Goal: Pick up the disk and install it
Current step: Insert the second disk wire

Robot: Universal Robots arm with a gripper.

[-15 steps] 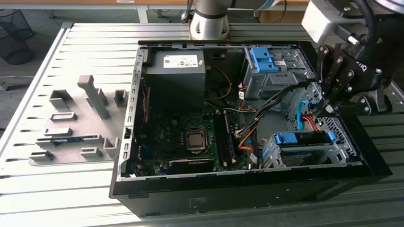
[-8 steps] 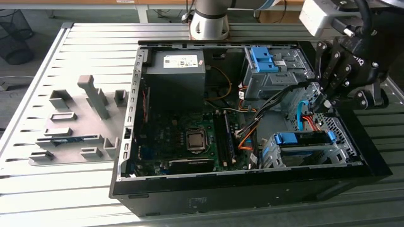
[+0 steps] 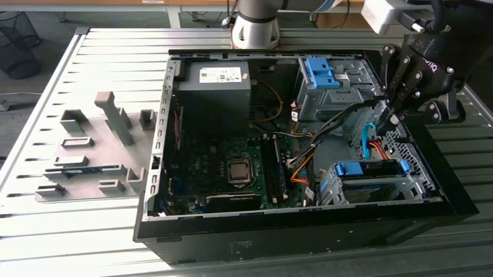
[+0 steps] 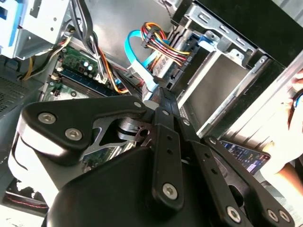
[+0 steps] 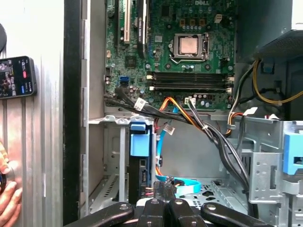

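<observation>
The disk (image 3: 371, 183) sits in the lower grey drive cage at the case's front, on the exterior view's right, with its blue carrier bracket (image 3: 370, 168) facing up. In the first wrist view the bracket (image 5: 139, 137) shows edge-on with the dark disk edge below it. My gripper (image 3: 394, 118) hangs inside the case above and behind that cage, apart from the disk. Its fingers (image 4: 161, 97) are pressed together, shut, with the tips by a light-blue data cable (image 5: 182, 185). Nothing shows between them.
The open case (image 3: 292, 231) lies on a slatted metal table. A power-supply box (image 3: 216, 81), a second cage with a blue clip (image 3: 320, 72) and cable bundles (image 5: 208, 132) crowd the interior. A hand (image 5: 8, 198) and a phone (image 5: 16, 75) are beside the case.
</observation>
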